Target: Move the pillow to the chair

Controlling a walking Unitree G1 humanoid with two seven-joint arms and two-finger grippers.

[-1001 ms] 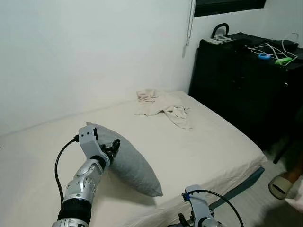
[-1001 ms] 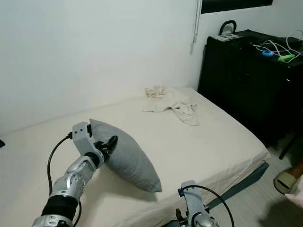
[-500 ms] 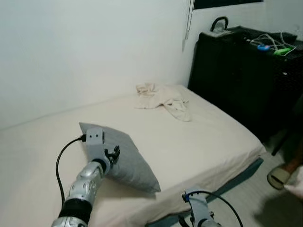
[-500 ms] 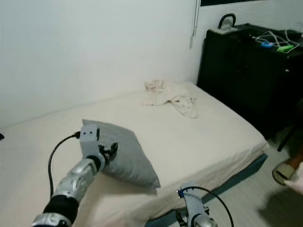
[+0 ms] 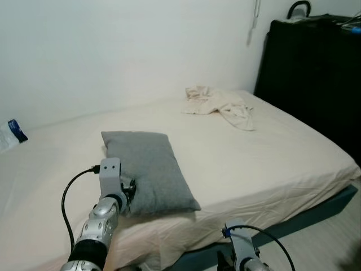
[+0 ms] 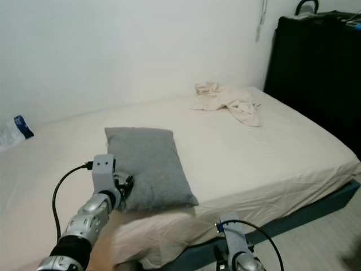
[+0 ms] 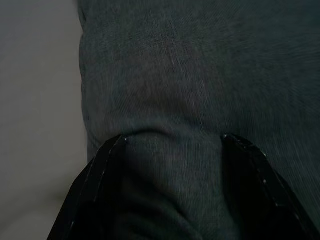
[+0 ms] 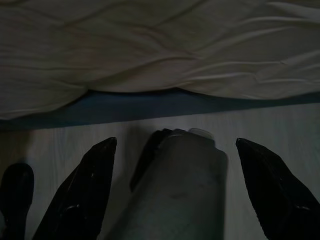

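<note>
Left eye view, pillow: you've got the grey pillow (image 5: 151, 170) lying flat on the bed (image 5: 271, 152), near the front edge, long side running away from you.
Left eye view, left gripper: your left gripper (image 5: 129, 191) sits at the pillow's near left corner, fingers into the fabric.
Left eye view, right arm: your right arm's wrist (image 5: 241, 252) hangs low in front of the bed, below the mattress edge.
Left eye view, extras: a crumpled cream cloth (image 5: 221, 105) lies at the far side of the bed, a black cabinet (image 5: 316, 79) stands by the wall to the right, and a plastic packet (image 5: 10, 134) lies at the far left of the bed.
Right eye view: same layout, pillow flat on the sheet with your left gripper at that near corner.
Left wrist view, jaws: both black fingers (image 7: 95, 190) are spread around a bunched fold of pillow, pinching it between them.
Right wrist view, jaws: your right gripper (image 8: 177, 170) has its fingers (image 8: 85, 185) spread wide with nothing gripped, pointing at the pale floor (image 8: 260, 130) by the hanging bedsheet (image 8: 150, 45); a grey cylinder-ish shape (image 8: 175, 190) sits between them, can't tell what it is.
</note>
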